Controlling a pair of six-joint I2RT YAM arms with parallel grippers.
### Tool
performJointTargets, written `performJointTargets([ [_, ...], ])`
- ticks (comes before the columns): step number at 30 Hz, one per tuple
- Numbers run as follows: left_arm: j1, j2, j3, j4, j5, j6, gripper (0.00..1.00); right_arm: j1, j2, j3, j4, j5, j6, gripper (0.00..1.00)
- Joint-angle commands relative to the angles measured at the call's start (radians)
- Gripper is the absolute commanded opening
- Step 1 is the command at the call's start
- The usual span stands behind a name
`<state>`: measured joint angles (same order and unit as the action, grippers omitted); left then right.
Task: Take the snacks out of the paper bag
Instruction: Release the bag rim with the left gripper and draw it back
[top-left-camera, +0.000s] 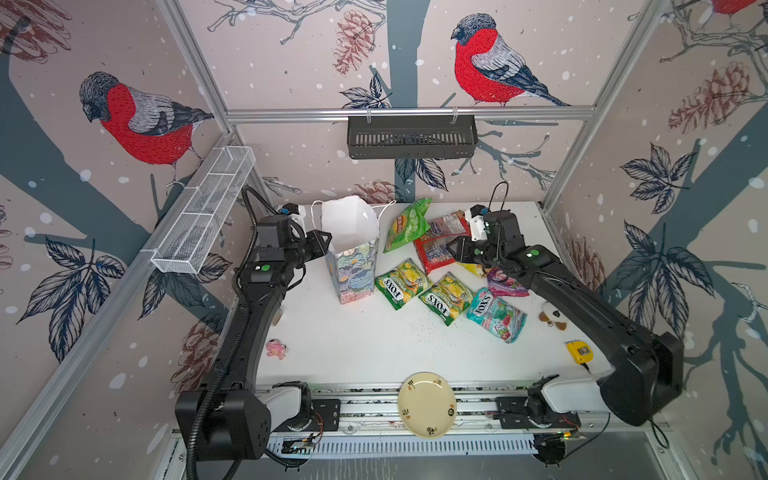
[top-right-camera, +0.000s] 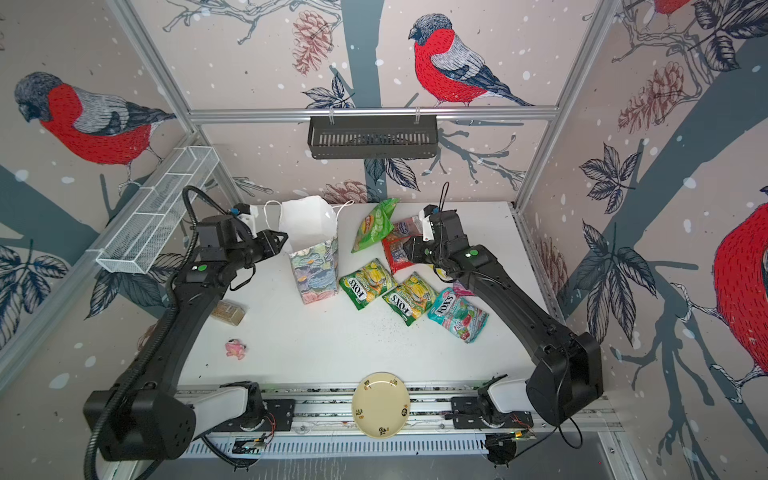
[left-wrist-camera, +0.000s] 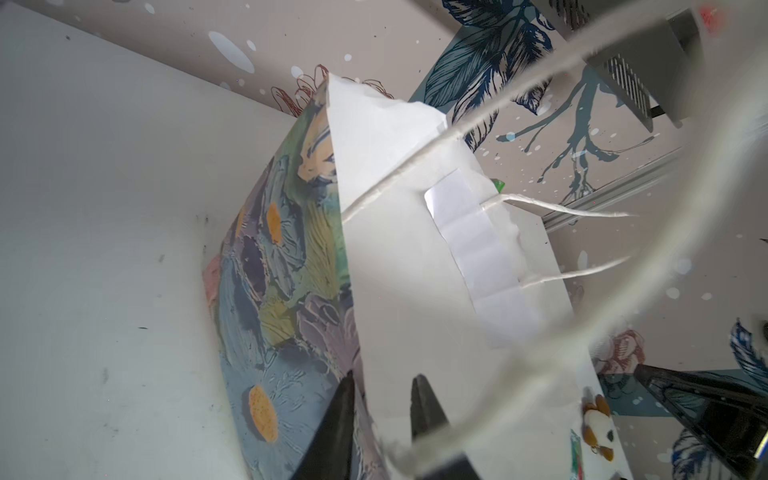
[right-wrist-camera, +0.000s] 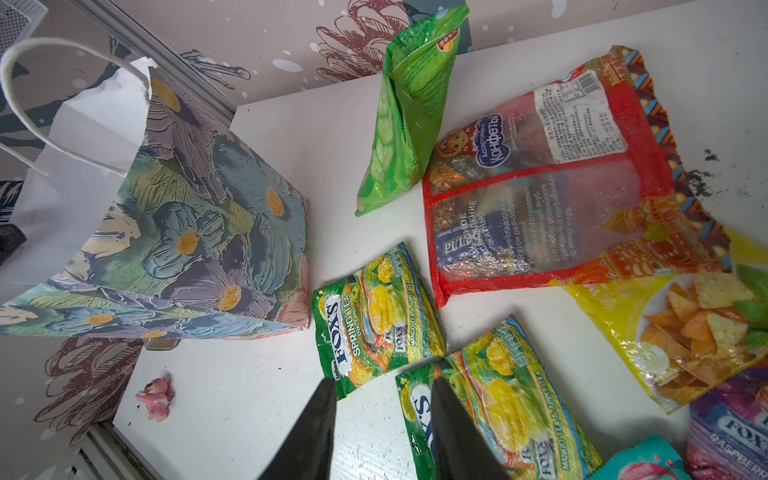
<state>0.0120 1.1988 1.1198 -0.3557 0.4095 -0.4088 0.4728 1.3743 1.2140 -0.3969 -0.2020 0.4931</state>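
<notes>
Bag (top-left-camera: 353, 272) stands upright at rear left of the tabletop (top-left-camera: 365, 349). It is stiff paper with an embossed brush-stroke floral print outside and plain white inside. The rim is creased and the handles (left-wrist-camera: 561, 210) are twisted white cord. In the left wrist view we see the left jaws apart, straddling the near wall, one tip outside and one inside. We can't tell if either touches paper.

Seven packs of glossy crinkled film lie on the tabletop right of the bag:
- cucumber pack (top-left-camera: 407, 224), puffed and propped on edge
- red pack (top-left-camera: 434, 253), flat with a clear window and zigzag ends
- two green FOX'S packs (top-left-camera: 402, 283) (top-left-camera: 445, 298), pillow-shaped, corners touching
- teal pack (top-left-camera: 496, 313)
- purple pack (top-left-camera: 505, 283)
- yellow pack (right-wrist-camera: 685, 328), one corner under the red pack

Right jaws are apart with nothing between them, over the red pack in both top views.
</notes>
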Motion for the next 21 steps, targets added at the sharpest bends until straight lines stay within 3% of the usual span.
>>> performJointTargets([
  [1, 0.003, -0.001, 0.045, -0.062, -0.058, 0.068, 0.29, 0.000, -0.004, -0.008, 0.036, -0.001, -0.002, 0.40],
  [16, 0.003, -0.041, 0.116, -0.170, -0.069, 0.135, 0.43, -0.010, 0.011, -0.027, 0.069, -0.023, -0.001, 0.44],
  [21, 0.003, -0.064, 0.155, -0.262, -0.188, 0.176, 0.43, -0.011, 0.017, -0.022, 0.067, -0.028, -0.005, 0.45],
])
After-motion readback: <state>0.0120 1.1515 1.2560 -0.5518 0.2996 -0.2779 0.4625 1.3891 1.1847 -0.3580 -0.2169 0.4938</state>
